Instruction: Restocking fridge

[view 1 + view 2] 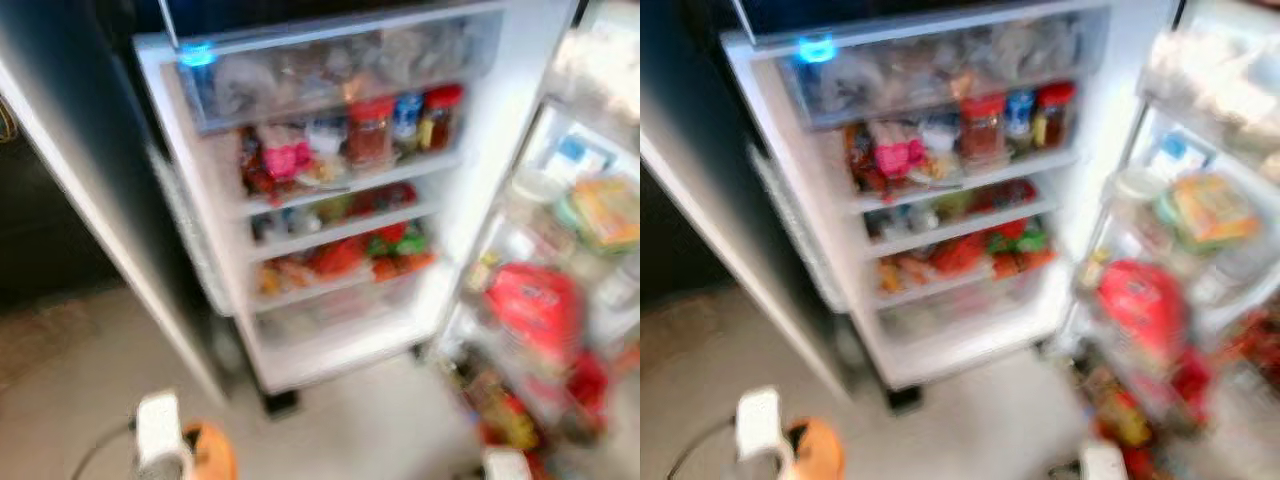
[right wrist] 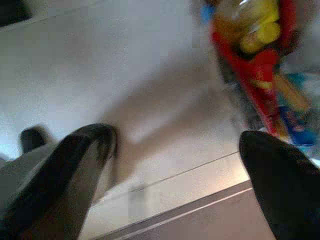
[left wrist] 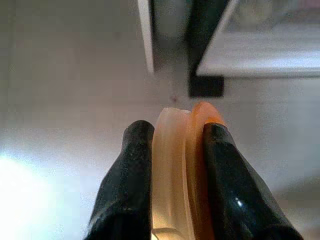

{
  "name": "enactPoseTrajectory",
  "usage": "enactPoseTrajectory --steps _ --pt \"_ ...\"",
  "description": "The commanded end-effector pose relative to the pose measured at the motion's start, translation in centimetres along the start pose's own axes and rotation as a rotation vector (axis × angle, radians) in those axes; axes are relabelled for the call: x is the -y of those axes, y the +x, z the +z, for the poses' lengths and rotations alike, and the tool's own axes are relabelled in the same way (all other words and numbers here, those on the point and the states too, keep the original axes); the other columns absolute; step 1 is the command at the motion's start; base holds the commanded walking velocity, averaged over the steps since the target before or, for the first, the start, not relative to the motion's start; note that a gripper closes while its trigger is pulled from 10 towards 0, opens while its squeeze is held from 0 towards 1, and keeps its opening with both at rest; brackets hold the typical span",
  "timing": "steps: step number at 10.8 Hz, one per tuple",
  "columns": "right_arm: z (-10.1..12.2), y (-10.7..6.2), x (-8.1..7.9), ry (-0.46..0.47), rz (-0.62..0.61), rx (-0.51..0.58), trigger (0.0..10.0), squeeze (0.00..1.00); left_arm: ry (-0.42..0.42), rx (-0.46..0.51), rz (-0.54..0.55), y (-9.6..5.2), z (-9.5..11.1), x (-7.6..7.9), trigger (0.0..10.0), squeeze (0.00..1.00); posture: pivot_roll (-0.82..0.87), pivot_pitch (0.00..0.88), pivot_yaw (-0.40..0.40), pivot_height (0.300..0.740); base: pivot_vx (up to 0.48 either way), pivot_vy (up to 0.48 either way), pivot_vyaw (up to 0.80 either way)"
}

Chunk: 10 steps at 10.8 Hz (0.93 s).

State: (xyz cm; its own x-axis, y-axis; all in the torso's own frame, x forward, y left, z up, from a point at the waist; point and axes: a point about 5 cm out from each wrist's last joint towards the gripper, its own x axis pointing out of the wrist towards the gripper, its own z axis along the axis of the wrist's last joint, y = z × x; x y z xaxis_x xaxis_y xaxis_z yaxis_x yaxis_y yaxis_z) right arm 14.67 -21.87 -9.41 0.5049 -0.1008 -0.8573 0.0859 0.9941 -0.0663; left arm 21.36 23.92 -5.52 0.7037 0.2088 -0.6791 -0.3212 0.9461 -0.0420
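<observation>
The fridge [image 1: 330,330] stands open before me, its shelves packed with jars, red-lidded containers and bright packets. Its open door [image 1: 560,330] on the right holds more packets and bottles. My left gripper [image 3: 172,150] is shut on an orange and cream object [image 3: 182,165], held low over the floor; the same orange object [image 1: 210,455] shows at the lower left of the eye views. My right gripper [image 2: 180,165] hangs open above the tiled floor beside the door's lower packets [image 2: 260,55]. The eye views are blurred.
A dark cabinet side [image 1: 60,150] rises on the left of the fridge. Pale tiled floor [image 1: 350,420] lies in front of the fridge. A red bag [image 1: 535,305] bulges from the door shelf on the right.
</observation>
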Motion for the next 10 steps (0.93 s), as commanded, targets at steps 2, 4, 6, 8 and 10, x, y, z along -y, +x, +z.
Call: enactPoseTrajectory --steps 2,4,6,8,10 --pt "-0.4 -0.1 0.1 -0.01 0.008 -0.016 10.0 0.0 -0.12 0.14 -0.069 0.3 2.5 0.9 10.0 0.0 -0.1 0.052 0.042 0.74 0.0 0.0 0.0" --pt "-0.8 -0.2 0.4 -0.018 0.011 -0.027 10.0 0.0 -0.292 0.415 -0.196 0.4 10.9 2.2 10.0 0.0 -0.1 0.059 0.042 0.74 0.0 0.0 0.0" --pt "-1.0 -0.2 0.6 -0.025 0.012 -0.033 10.0 0.0 -0.395 0.53 -0.352 -0.9 13.2 3.5 10.0 0.0 -0.1 0.069 0.036 0.74 0.0 0.0 0.0" --pt "-1.2 -0.3 0.6 -0.025 0.011 -0.035 10.0 0.0 -0.496 0.479 -0.583 -3.2 12.4 6.1 10.0 0.0 -0.12 0.077 0.048 0.74 0.0 0.0 0.0" --pt "-1.4 -0.4 0.6 -0.015 0.012 -0.032 10.0 0.0 -0.546 0.444 -0.661 -5.5 9.9 6.2 10.0 0.0 -0.1 0.093 0.038 0.74 0.0 0.0 0.0"
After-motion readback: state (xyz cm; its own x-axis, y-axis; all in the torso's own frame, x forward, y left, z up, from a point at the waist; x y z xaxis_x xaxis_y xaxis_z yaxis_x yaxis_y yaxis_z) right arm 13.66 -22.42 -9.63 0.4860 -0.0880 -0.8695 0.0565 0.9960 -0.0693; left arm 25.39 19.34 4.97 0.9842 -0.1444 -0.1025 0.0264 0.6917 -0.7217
